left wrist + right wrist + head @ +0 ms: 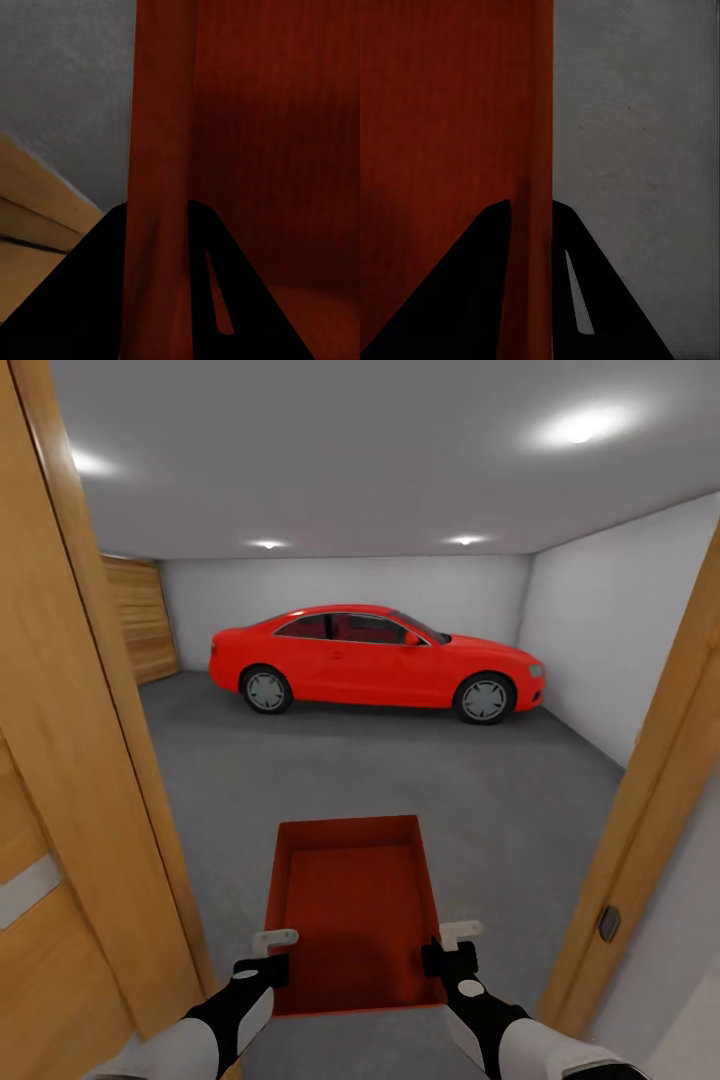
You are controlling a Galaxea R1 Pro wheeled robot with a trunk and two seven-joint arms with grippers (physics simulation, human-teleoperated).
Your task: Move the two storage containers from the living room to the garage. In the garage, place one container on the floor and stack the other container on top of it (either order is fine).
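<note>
Left gripper (272,952) pinching container (352,905) left wall, right gripper (452,945) pinching right wall; two-sided hold keeps it level, carried through doorway (90,780) above garage floor (400,780), car (375,662) ahead.

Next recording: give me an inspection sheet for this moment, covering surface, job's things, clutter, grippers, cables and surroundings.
Surface: dark grey concrete floor ahead, through the doorway.
Job's things: one orange-red storage container, open top up, empty inside, carried between both arms.
Clutter: nothing seen.
Grippers: left gripper shut on the container's left wall; right gripper shut on its right wall. Each wrist view has a wall between the fingers.
Cables: nothing seen.
Surroundings: wooden door frame at both sides; red car parked by the far white wall; slatted wooden door far left.
</note>
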